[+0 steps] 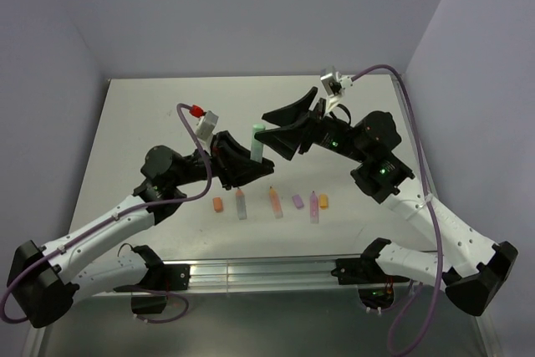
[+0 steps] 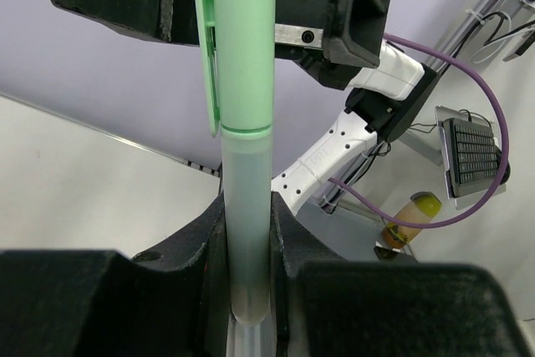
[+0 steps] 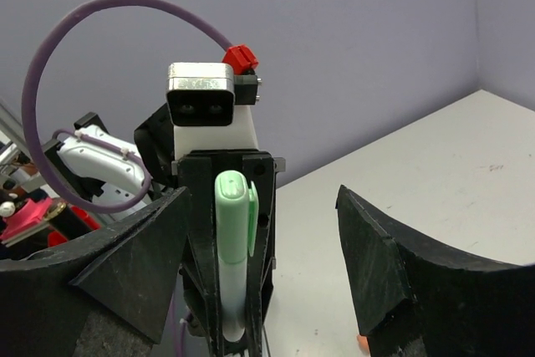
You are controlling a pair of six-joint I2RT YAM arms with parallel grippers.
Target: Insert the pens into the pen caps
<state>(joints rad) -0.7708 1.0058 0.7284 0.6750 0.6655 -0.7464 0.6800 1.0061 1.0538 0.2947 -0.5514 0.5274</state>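
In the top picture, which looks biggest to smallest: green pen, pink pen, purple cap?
1. Pale green capped plastic pen, but it is held up nearer the camera, so unsure.
2. Pink-tipped pale plastic pen.
3. Stubby purple plastic cap.

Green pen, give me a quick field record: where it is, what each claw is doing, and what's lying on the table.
green pen: upright, green cap on its top end
left claw: shut on the green pen's barrel
right claw: open, near the cap, not gripping
table: three loose pens, two orange caps, one purple cap, in a row
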